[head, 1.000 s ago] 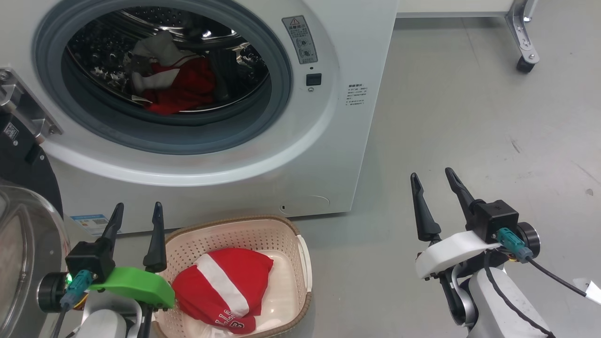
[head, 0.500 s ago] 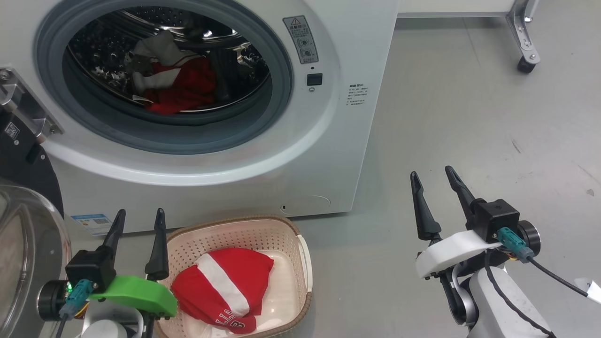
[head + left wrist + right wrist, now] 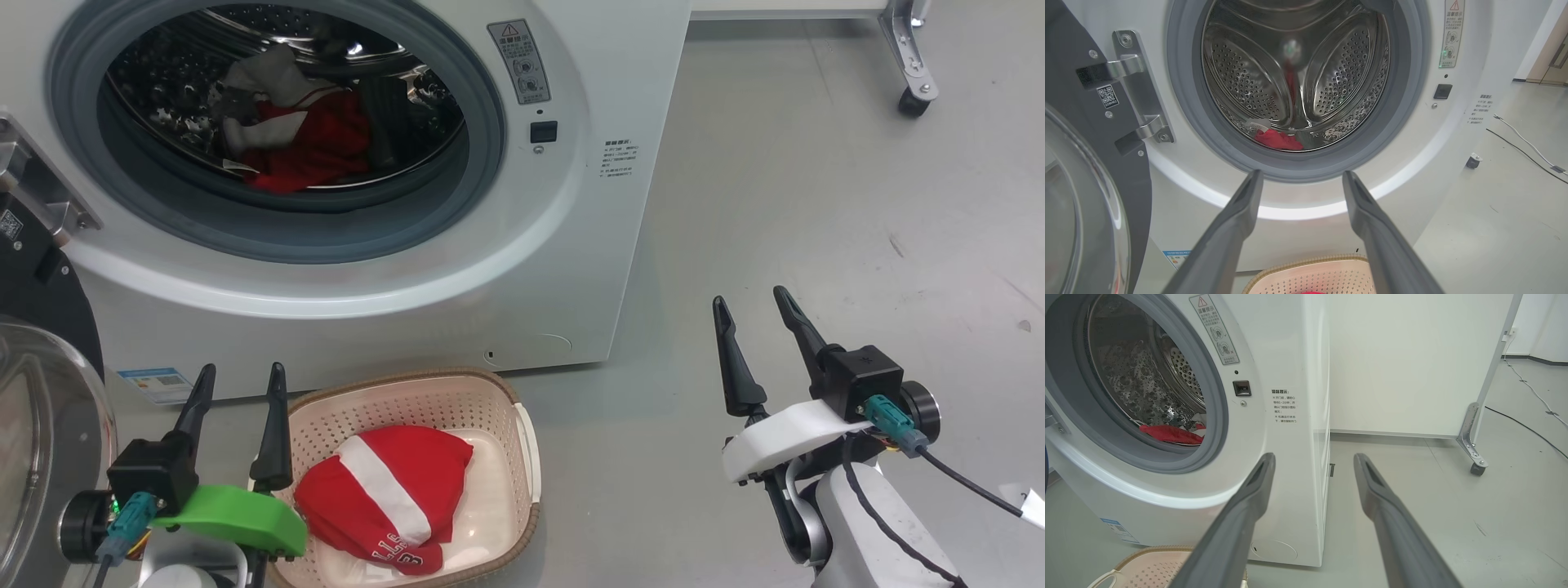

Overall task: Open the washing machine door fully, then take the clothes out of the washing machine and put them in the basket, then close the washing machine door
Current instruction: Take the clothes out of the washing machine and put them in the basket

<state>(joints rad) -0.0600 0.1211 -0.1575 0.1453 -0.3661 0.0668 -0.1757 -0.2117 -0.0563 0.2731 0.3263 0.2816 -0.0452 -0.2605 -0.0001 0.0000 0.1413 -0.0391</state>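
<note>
From the head view, the large white front-loading washing machine (image 3: 571, 245) stands with its round, black-ringed glass door (image 3: 41, 425) swung wide on the hinge side. One red, white-banded garment (image 3: 384, 490) lies in the cream perforated plastic basket (image 3: 408, 382) just in front of the machine. More red and white clothes (image 3: 302, 151) sit in its drum.

The left gripper (image 3: 242, 369) hangs at the basket's edge and the right gripper (image 3: 749, 297) off the machine's front corner, both spread wide and empty.

In the left wrist view the fingers aim at the drum mouth. In the right wrist view they point past the machine's corner.

Unloading looks half done to me; next an arm must reach into the drum. Since a second ago the head camera has shifted slightly, and the left gripper has barely moved.
</note>
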